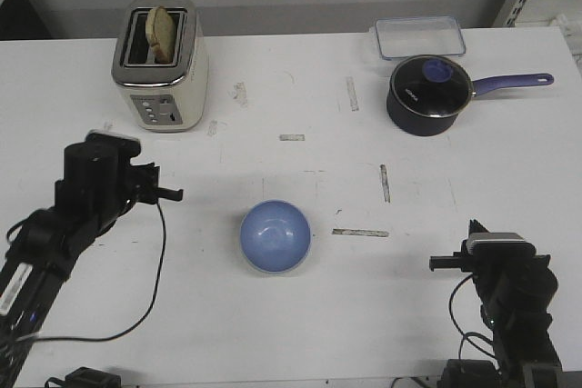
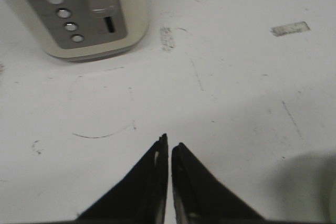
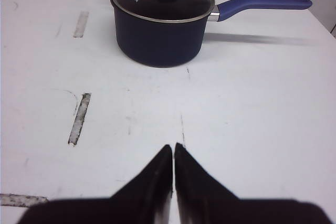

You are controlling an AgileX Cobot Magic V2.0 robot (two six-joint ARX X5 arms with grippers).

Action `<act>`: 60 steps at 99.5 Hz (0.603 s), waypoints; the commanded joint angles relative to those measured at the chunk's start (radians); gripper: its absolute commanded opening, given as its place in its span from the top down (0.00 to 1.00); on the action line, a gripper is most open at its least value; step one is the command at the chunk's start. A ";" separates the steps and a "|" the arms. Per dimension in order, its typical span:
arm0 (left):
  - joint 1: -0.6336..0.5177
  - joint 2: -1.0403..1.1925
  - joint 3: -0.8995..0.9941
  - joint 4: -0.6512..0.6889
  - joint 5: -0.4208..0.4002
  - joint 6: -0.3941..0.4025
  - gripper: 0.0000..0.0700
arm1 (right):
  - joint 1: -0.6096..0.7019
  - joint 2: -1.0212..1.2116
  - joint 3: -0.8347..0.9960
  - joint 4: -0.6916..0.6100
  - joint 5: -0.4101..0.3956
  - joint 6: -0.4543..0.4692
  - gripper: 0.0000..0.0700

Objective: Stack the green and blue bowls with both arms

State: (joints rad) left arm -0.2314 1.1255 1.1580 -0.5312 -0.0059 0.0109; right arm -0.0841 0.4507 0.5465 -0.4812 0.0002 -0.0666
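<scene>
The blue bowl sits upright at the table's front centre. A thin pale rim shows under its near edge. I cannot tell whether that is the green bowl, which is not seen on its own. My left gripper is shut and empty, left of the bowl and apart from it. In the left wrist view it hovers over bare table. My right gripper is shut and empty, right of the bowl and apart from it. In the right wrist view it also hovers over bare table.
A cream toaster with bread in a slot stands at the back left and also shows in the left wrist view. A navy saucepan with a lid and long handle stands at the back right and also shows in the right wrist view. A clear container is behind it.
</scene>
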 commanded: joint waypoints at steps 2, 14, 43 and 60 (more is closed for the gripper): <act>0.033 -0.130 -0.144 0.114 -0.007 0.000 1.00 | 0.002 0.002 0.000 0.010 -0.002 0.026 1.00; 0.093 -0.321 -0.328 0.218 -0.032 0.001 1.00 | 0.002 0.002 0.000 0.010 -0.002 0.026 1.00; 0.235 -0.698 -0.604 0.293 -0.063 0.004 1.00 | 0.002 0.002 0.000 0.011 -0.005 0.026 1.00; 0.253 -0.778 -0.651 0.277 -0.063 0.004 1.00 | 0.002 0.002 0.000 0.017 -0.019 0.024 1.00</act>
State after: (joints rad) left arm 0.0216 0.3511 0.5030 -0.2584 -0.0696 0.0105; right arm -0.0841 0.4507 0.5465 -0.4789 -0.0135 -0.0517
